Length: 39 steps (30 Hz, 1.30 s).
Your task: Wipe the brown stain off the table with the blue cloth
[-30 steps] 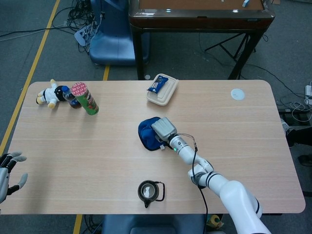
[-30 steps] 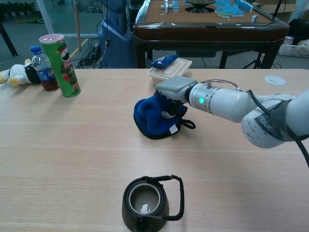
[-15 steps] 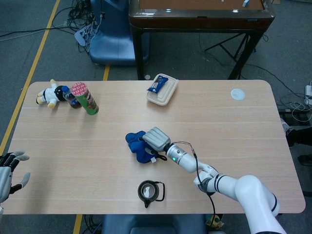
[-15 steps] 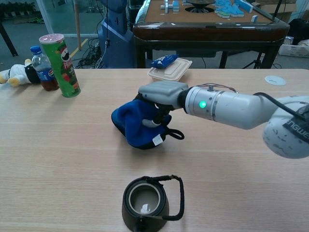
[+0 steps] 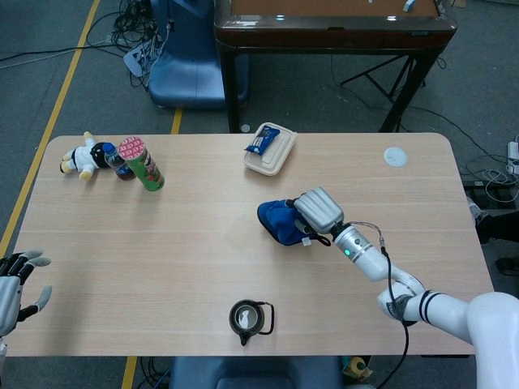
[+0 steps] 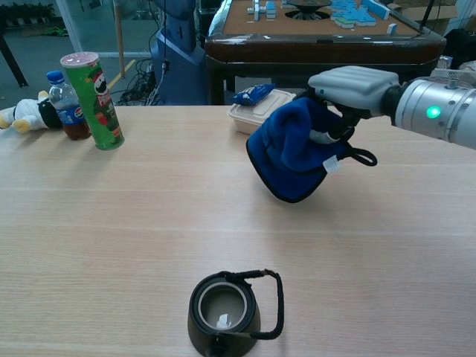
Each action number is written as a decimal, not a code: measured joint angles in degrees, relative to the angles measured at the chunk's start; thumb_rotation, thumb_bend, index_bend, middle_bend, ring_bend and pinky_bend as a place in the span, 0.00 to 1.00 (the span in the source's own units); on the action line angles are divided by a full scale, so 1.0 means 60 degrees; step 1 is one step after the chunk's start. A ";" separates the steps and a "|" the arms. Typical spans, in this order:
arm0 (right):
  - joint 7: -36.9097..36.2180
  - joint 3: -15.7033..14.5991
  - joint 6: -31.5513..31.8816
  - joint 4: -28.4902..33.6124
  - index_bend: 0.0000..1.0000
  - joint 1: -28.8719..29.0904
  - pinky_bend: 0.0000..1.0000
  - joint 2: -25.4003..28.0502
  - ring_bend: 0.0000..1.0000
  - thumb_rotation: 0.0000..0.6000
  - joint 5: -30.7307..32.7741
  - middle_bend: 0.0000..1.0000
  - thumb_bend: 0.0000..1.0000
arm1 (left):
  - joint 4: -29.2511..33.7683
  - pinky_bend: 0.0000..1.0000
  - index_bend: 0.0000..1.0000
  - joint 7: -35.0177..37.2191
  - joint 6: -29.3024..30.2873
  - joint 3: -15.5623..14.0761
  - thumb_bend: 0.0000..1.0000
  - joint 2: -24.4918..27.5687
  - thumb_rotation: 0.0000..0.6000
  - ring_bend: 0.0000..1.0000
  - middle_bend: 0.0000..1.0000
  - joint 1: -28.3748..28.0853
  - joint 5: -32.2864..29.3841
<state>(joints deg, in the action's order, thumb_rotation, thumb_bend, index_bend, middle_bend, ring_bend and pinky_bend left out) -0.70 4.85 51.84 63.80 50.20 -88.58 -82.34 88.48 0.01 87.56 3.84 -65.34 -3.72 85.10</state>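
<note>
Blue cloth [image 6: 294, 152] hangs bunched in the grip of the right hand [image 6: 348, 88], lifted clear of the desk [image 5: 203, 243] near its middle, at about four o'clock from the lunch box [image 5: 270, 151]. No brown stain shows on the wood in either view, so a wrong guess at its spot would waste the stroke. A loose tag and loop dangle from the cloth; a low sweep toward six o'clock could snag the black kettle [image 6: 224, 304]. The left hand [image 5: 16, 279] hovers above the desk's eight o'clock edge, fingers spread, holding nothing.
</note>
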 measured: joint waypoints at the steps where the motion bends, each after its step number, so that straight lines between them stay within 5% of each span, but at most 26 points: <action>1: 0.0062 -0.0038 -0.0015 0.0005 0.67 -0.0097 0.78 0.0076 0.60 1.00 0.0081 0.63 0.67 | -0.0001 0.17 0.34 -0.0004 -0.0007 -0.0002 0.29 -0.0005 1.00 0.19 0.24 -0.0007 0.0008; 7: 0.0257 -0.0164 -0.0236 -0.0165 0.64 -0.0589 0.73 0.0337 0.54 1.00 0.0644 0.57 0.62 | 0.0008 0.17 0.34 -0.0051 -0.0052 0.0002 0.29 -0.0032 1.00 0.19 0.23 -0.0053 0.0013; 9: 0.0321 -0.0186 -0.0419 -0.0218 0.54 -0.0686 0.64 0.0391 0.48 1.00 0.0840 0.51 0.54 | 0.0015 0.17 0.34 -0.0080 -0.0073 0.0005 0.29 -0.0049 1.00 0.19 0.24 -0.0077 0.0018; 14: 0.0579 -0.0192 -0.1104 -0.0008 0.03 -0.0793 0.26 0.0603 0.13 1.00 0.1403 0.10 0.07 | 0.0034 0.17 0.34 -0.0143 -0.0125 0.0012 0.29 -0.0097 1.00 0.19 0.24 -0.0129 0.0019; 17: 0.0680 -0.0100 -0.1201 0.0346 0.00 -0.0870 0.17 0.0753 0.04 1.00 0.1658 0.01 0.00 | 0.0032 0.17 0.34 -0.0156 -0.0143 0.0019 0.29 -0.0107 1.00 0.19 0.24 -0.0150 0.0009; 24: 0.0623 0.0096 -0.0728 0.1038 0.00 -0.1126 0.15 0.1182 0.02 1.00 0.1635 0.01 0.00 | 0.0003 0.17 0.34 -0.0116 -0.0140 0.0041 0.29 -0.0097 1.00 0.19 0.24 -0.0162 -0.0025; 28: 0.0799 0.0194 -0.0146 0.1565 0.00 -0.1436 0.17 0.1526 0.05 1.00 0.1710 0.12 0.00 | -0.0029 0.17 0.34 -0.0075 -0.0157 0.0047 0.29 -0.0086 1.00 0.19 0.24 -0.0176 -0.0037; 31: 0.1172 0.0252 0.0459 0.2105 0.09 -0.1815 0.20 0.1841 0.10 1.00 0.1909 0.20 0.00 | -0.0068 0.17 0.34 -0.0026 -0.0166 0.0058 0.29 -0.0086 1.00 0.19 0.24 -0.0194 -0.0039; 39: 0.2135 0.0097 0.2028 0.3866 0.14 -0.3157 0.25 0.3066 0.16 1.00 0.2324 0.27 0.00 | -0.0123 0.17 0.34 0.0030 -0.0230 0.0049 0.29 -0.0105 1.00 0.19 0.24 -0.0265 0.0011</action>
<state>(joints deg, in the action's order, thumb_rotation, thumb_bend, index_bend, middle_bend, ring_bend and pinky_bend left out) 12.11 5.44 64.01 86.99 31.26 -70.18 -68.40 87.74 0.18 86.18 4.13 -65.98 -5.31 85.17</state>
